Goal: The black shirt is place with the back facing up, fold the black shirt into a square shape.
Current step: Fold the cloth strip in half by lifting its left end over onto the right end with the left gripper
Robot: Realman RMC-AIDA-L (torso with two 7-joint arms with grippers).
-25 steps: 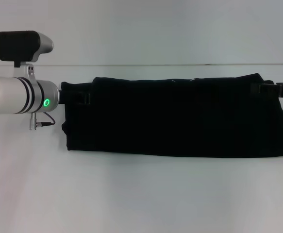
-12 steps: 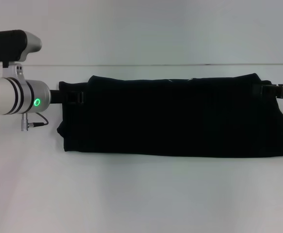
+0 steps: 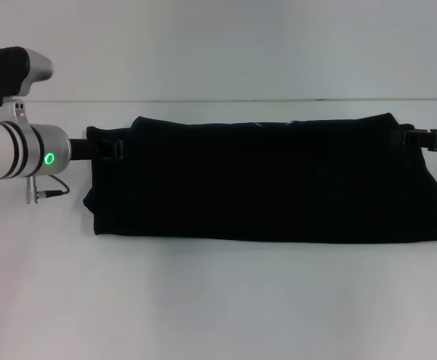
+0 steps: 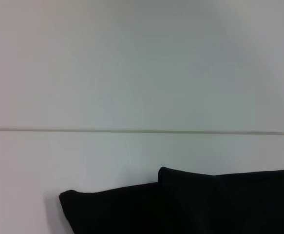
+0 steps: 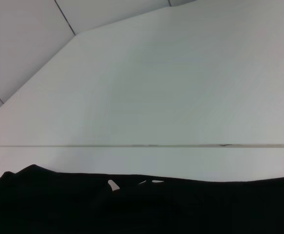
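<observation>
- The black shirt [image 3: 270, 180] is the only real obstacle here, a long band stretched across the middle of the white table [image 3: 218, 300].
- The whole near side of the table in front of it is bare, so there's loads of room to pass there.
- Behind it there's a wide bare stretch of table, running on past a seam.
- The left gripper [image 3: 112, 149] blocks the shirt's left end at the far corner.
- The right gripper [image 3: 420, 138] does the same at the right end.
- The left arm [image 3: 16, 150] takes up the table's left edge.
</observation>
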